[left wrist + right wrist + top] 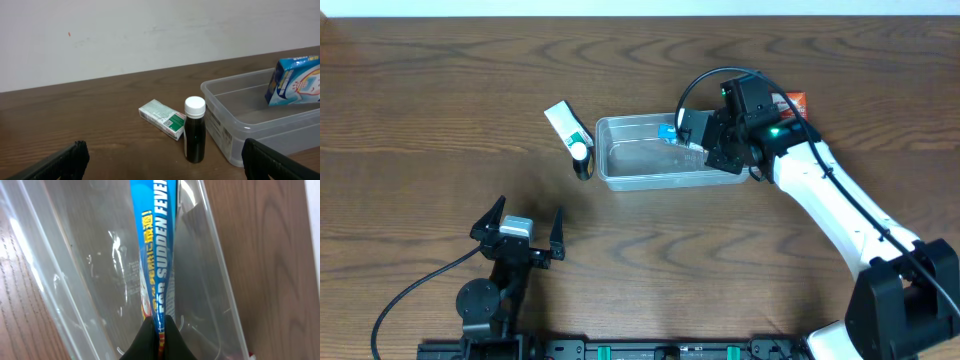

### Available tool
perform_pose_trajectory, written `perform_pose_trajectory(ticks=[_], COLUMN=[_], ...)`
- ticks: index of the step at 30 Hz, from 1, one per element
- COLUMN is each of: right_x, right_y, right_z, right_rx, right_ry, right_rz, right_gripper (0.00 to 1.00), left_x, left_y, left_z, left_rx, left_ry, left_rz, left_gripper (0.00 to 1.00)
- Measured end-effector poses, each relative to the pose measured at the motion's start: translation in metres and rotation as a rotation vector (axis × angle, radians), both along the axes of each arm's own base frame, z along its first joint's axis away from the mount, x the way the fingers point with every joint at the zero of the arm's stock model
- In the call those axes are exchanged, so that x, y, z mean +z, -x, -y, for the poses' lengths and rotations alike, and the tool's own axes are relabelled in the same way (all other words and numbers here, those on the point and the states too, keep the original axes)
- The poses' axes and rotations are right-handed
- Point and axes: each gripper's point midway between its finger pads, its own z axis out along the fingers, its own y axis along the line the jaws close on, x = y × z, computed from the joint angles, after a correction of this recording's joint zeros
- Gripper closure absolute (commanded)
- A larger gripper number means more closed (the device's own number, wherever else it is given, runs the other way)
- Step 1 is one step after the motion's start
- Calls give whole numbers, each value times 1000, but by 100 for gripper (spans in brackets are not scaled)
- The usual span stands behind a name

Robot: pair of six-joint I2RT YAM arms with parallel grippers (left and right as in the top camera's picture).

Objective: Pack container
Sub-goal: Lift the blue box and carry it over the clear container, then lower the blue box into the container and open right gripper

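Okay, right gripper (160, 330) pinched blue box (155, 255) on edge inside container (220, 280); needed laying flat before release; left gripper (523, 228) gaped empty, well clear of it.

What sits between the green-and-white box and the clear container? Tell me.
A dark, white-capped bottle stands between the box and the container, clearest in the left wrist view.

Overhead: high up, looking straight down on the whole table (440, 100), arm bases along the bottom edge.
Left wrist: down low, near tabletop level, looking across the wood to a pale wall (150, 35).
Right wrist: right in close, peering down into the container (60, 280) along the blue box (155, 255).
Shared: container and blue box show in all three.
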Motion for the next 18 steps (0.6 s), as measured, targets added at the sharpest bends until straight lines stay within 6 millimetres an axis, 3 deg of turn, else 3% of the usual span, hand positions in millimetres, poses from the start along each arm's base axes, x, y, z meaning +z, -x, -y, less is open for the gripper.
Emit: perform_pose_trajectory(ticks=[4,18], right_x=[-8,-2], right_y=[-2,-9], right_z=[0,-13], right_rx=[38,178], right_ry=[12,7], right_rz=[-3,74], right_gripper=[98,99], left_x=[0,0], left_y=[0,0], left_z=[0,0], left_rx=[0,0], left_ry=[0,0], left_rz=[0,0], left_gripper=[2,2])
